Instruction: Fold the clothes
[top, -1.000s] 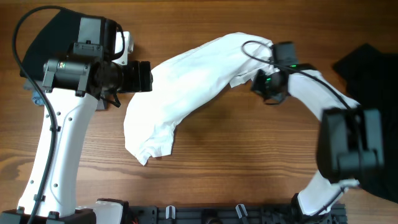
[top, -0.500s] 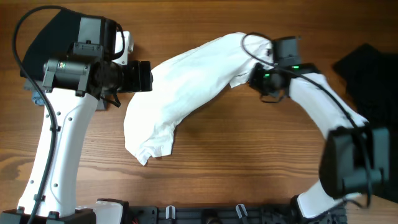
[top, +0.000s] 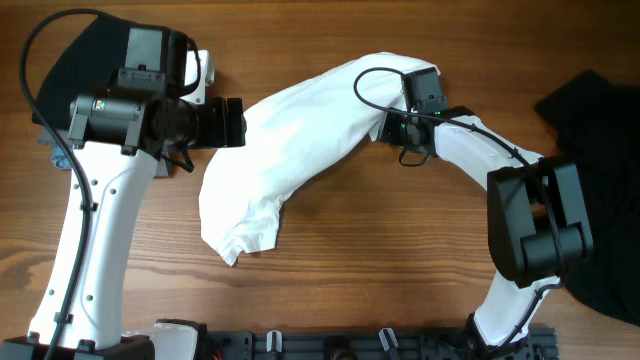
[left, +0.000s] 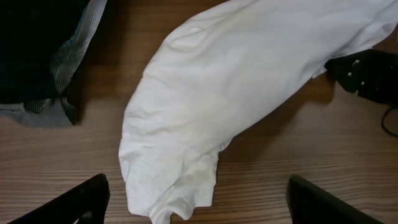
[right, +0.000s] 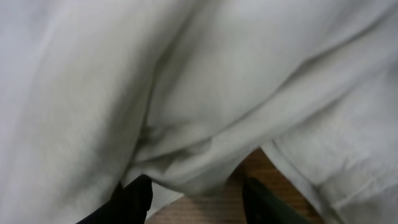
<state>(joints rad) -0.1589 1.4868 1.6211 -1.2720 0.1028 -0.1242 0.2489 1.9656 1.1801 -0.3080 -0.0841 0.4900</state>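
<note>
Right wrist only: R gripper (right: 199, 200) part-open at white T-shirt (right: 186, 93); L gripper (left: 199, 202) wide.

The left gripper (left: 198, 200) is held spread wide (its arm stretched forward); the right gripper (right: 199, 199) is seen parted.

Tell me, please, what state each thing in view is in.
T-shirt, unfolded, bunched diagonally.
Black garment, crumpled at right edge.
Dark stack, folded beside left arm.
Left pincer, open, empty.
Right pincer, open, at T-shirt's fold.
</note>
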